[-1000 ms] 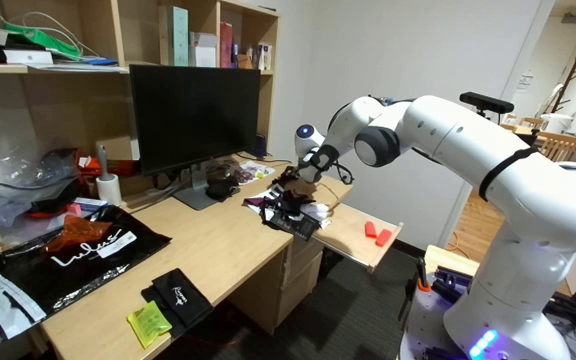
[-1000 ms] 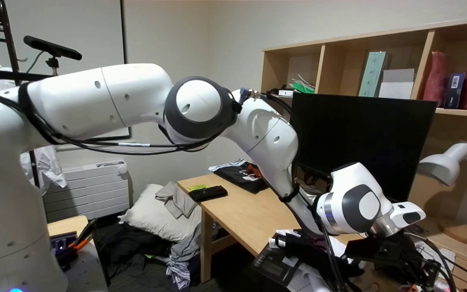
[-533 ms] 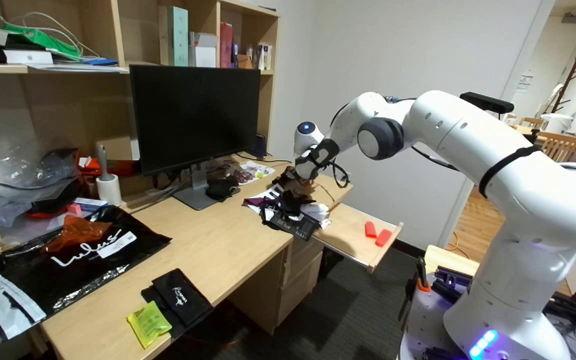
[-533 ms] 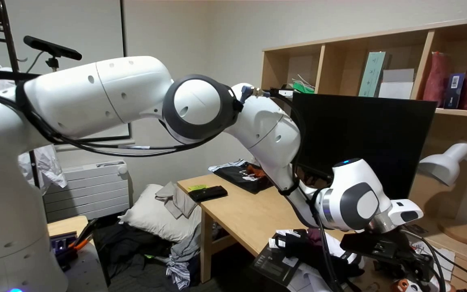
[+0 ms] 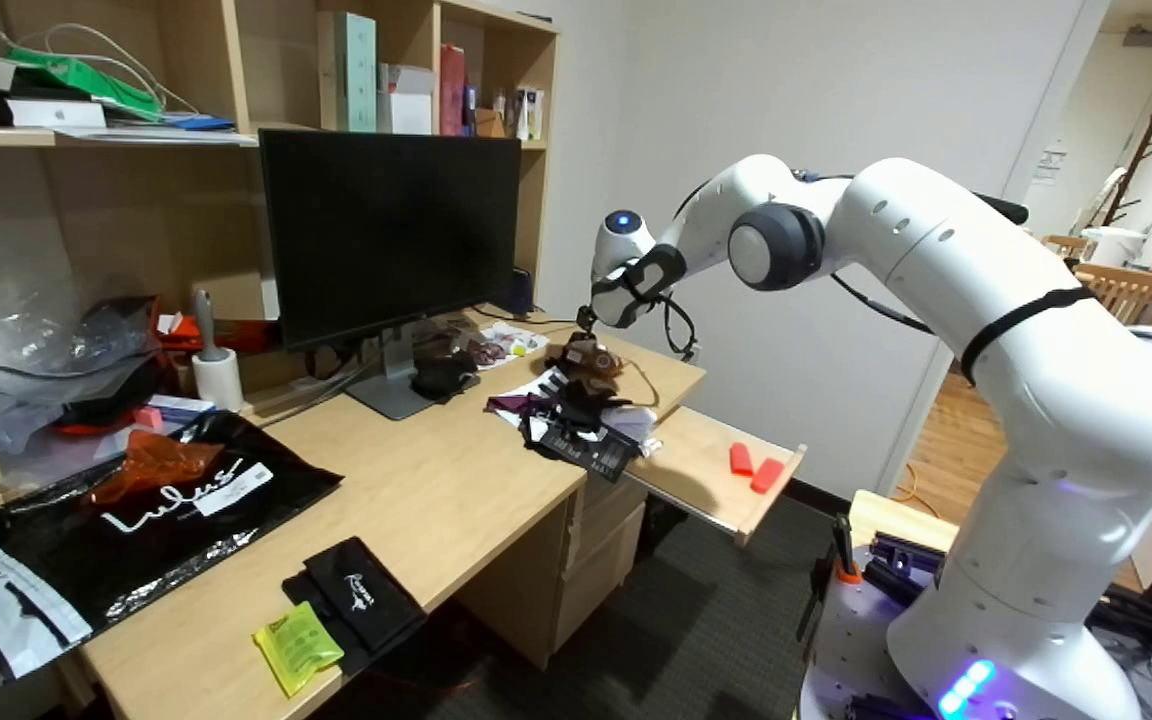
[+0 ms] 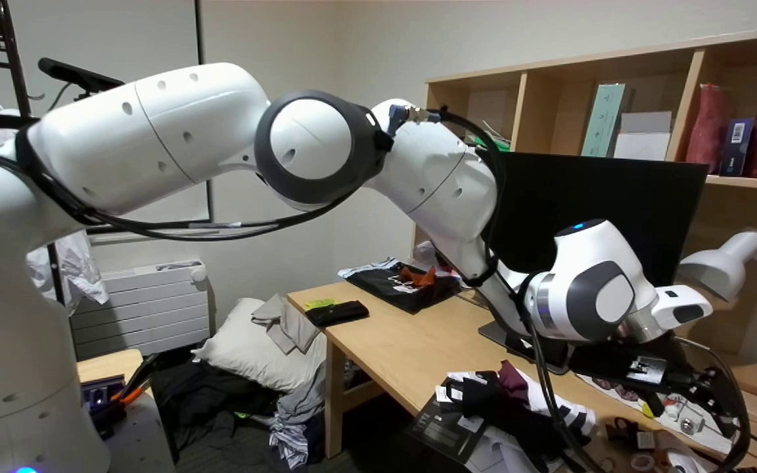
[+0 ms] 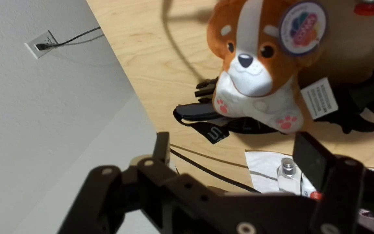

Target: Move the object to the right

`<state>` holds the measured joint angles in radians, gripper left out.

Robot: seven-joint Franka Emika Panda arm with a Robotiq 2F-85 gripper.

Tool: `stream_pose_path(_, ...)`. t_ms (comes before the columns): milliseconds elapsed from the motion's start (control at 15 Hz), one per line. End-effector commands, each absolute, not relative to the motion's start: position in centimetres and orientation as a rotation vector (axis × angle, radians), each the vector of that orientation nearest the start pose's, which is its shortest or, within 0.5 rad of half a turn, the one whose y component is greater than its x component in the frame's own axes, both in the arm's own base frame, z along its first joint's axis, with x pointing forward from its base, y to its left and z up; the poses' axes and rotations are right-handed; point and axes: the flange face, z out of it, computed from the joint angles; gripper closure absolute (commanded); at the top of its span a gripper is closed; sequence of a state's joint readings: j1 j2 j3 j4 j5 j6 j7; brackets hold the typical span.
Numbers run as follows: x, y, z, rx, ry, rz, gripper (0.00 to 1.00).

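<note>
Wrist view: gripper (image 7: 235, 149) spread wide, holds nothing — plush dog (image 7: 255, 74) on desk (image 7: 135, 42), clear of jaws, partly over blk strap (image 7: 218, 131). In exterior view: arm (image 5: 936, 250) over desk w/ monitor (image 5: 391, 235) near. In exterior view: lamp (image 6: 720, 263) beyond arm; plush dog at btm edge, partly cut off.

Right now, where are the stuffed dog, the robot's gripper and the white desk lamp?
Stuffed dog (image 7: 254, 78), wrist view: on its white muzzle, below the nose.
Gripper (image 7: 234, 151), wrist view: midway between its parted fingertips.
White desk lamp (image 6: 715, 268), in an exterior view: on its shade.
</note>
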<state>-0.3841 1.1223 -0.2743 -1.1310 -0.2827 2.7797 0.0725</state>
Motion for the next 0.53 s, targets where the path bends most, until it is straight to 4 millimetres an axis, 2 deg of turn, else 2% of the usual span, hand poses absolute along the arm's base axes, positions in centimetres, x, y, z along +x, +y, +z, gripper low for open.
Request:
stream_pose_path(0, 68.1, -39.9, 21.4, 2.675, -0.298, 0.514, 0.0)
stream_pose_path(133, 68.0, -38.1, 24.5, 2.775, -0.227, 0.504, 0.0)
stream_pose_path(267, 67.7, -36.4, 27.7, 2.847, -0.268, 0.456, 0.0)
stream_pose_path(467, 66.9, -31.3, 32.3, 2.988, -0.244, 0.351, 0.0)
